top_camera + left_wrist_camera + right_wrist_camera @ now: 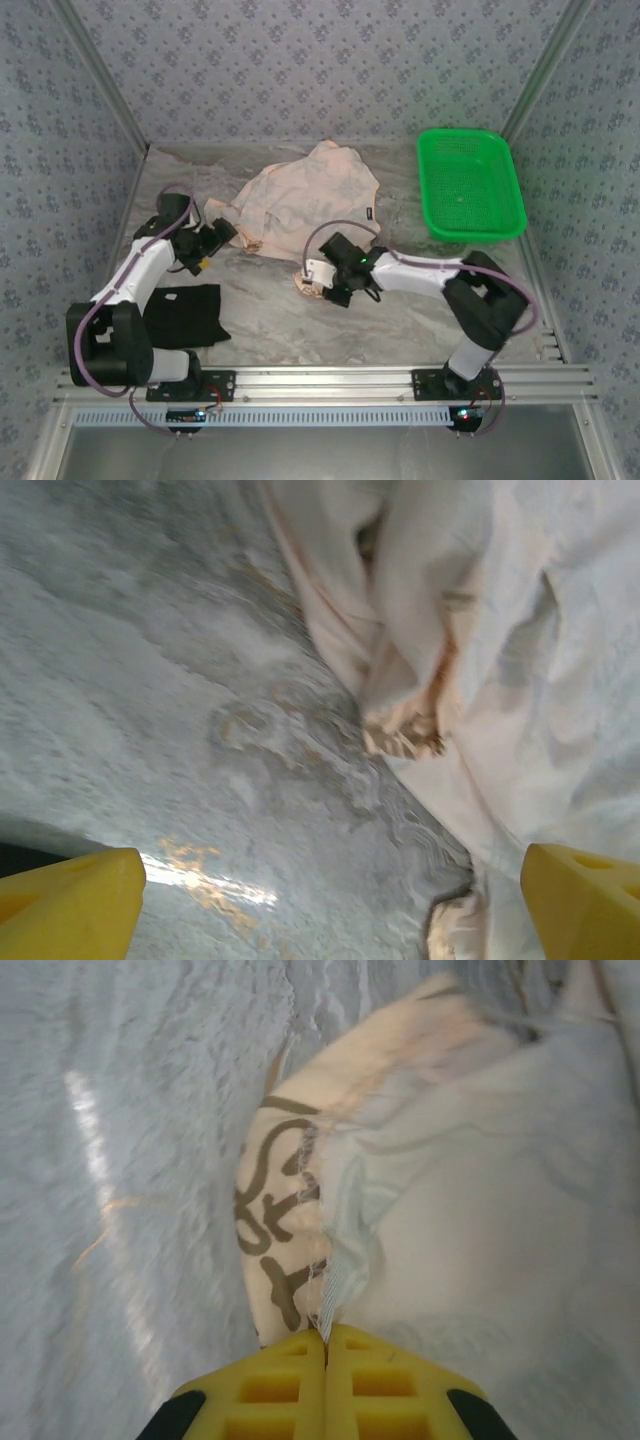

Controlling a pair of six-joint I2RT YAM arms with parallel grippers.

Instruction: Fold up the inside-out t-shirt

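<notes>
The inside-out t-shirt [310, 195] lies crumpled at the back middle of the marble table, pale reverse side up, with one corner drawn toward the near side. My right gripper [313, 283] is shut on that corner. In the right wrist view the yellow fingers [290, 1390] meet on the shirt's hem [335, 1280], with the dark-printed face [268, 1210] folded out to the left. My left gripper [222, 236] stands open just left of the shirt's left edge. Its yellow fingertips [70, 905] sit wide apart over bare table, with the shirt [520, 680] on the right.
A plain black folded garment [185, 312] lies at the near left beside the left arm. A green basket [468, 185] stands at the back right. Patterned walls close in the table [260, 320] on three sides.
</notes>
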